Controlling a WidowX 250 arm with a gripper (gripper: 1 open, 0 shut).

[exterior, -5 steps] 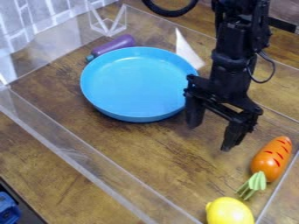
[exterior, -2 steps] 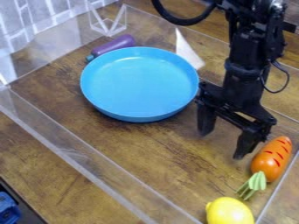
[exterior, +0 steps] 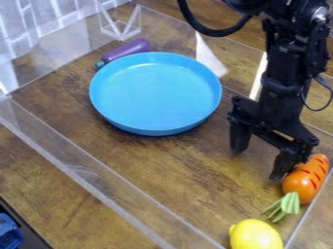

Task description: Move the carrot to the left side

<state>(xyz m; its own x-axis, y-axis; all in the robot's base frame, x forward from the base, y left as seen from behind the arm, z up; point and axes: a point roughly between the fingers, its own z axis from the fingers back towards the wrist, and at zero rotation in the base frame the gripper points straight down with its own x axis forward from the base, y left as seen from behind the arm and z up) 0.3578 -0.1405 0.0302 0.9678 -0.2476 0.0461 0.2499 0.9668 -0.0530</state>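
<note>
Camera view, nearest first: yellow lemon [exterior: 255,235] lying at the near right corner of the wooden tabletop [exterior: 92,146], partly cut by the lower frame edge. Just behind it, the carrot [exterior: 305,181] resting against the right edge, orange body angled away from the viewer, pale green leaves pointing toward the lemon. Directly above and slightly left of the carrot, the black gripper [exterior: 274,154] pointing down, its 2 fingers [exterior: 240,136] spread wide, pinching nothing; right finger overlapping the carrot's upper end, contact impossible to judge. Farther back, toward the middle of the tabletop, a round blue plate [exterior: 155,92] with nothing on it. Beyond the plate, near the far edge, a small purple object [exterior: 125,53], partly hidden behind the plate's rim. Clear plastic walls [exterior: 78,165] lining the edges.
</note>
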